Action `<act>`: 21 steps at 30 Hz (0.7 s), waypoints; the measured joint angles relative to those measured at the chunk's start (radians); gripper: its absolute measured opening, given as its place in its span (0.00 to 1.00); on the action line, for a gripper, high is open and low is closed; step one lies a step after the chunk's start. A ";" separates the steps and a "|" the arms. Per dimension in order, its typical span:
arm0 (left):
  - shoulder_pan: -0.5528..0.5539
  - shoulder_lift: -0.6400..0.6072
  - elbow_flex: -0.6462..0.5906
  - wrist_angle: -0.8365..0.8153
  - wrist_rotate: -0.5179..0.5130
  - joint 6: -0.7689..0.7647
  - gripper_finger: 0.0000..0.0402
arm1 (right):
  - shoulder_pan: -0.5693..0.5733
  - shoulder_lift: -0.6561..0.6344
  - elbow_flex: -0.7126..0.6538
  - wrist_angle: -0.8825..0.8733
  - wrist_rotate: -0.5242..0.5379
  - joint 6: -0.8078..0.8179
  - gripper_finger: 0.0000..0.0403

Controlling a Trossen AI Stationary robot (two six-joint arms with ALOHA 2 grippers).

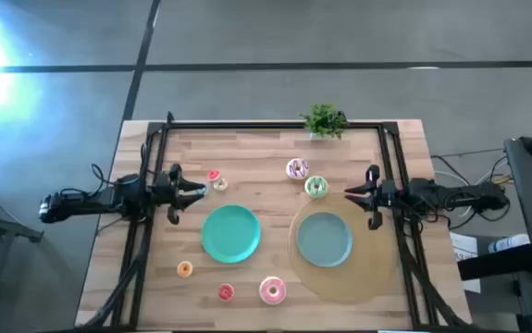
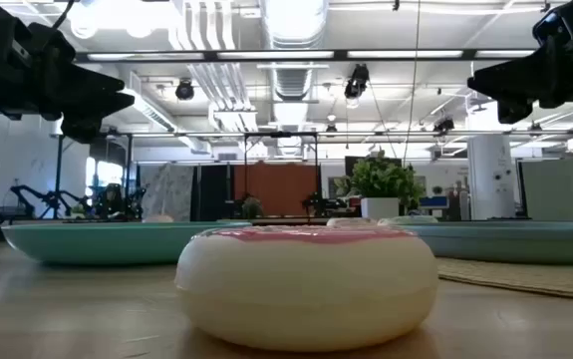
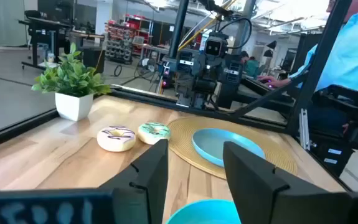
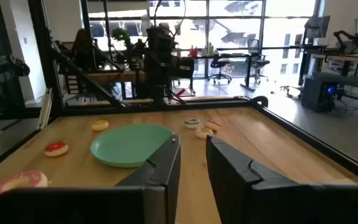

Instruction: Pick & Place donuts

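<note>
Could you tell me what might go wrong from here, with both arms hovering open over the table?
The white-purple donut and green donut sit very close together, so the right tool may nudge one while taking the other. The tiny donuts near the left tool may slip its grasp.

Dark jointed arms; black cabling

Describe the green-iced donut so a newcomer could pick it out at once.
Start at the potted plant on the table's far edge. Toward the woven round mat, two larger donuts sit close together. The green-iced donut is the one nearer the mat; its neighbour, the white-purple donut, lies closer to the plant.
</note>
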 joint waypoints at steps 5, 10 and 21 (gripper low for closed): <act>0.000 0.000 0.000 0.000 0.000 0.000 0.32 | 0.000 0.000 0.000 0.000 0.000 0.001 0.18; 0.000 0.000 0.000 0.000 0.000 0.000 0.32 | 0.000 0.000 0.000 0.000 0.000 0.001 0.20; 0.000 0.000 0.000 0.000 0.000 0.000 0.32 | 0.000 0.000 0.000 0.000 0.000 0.000 0.20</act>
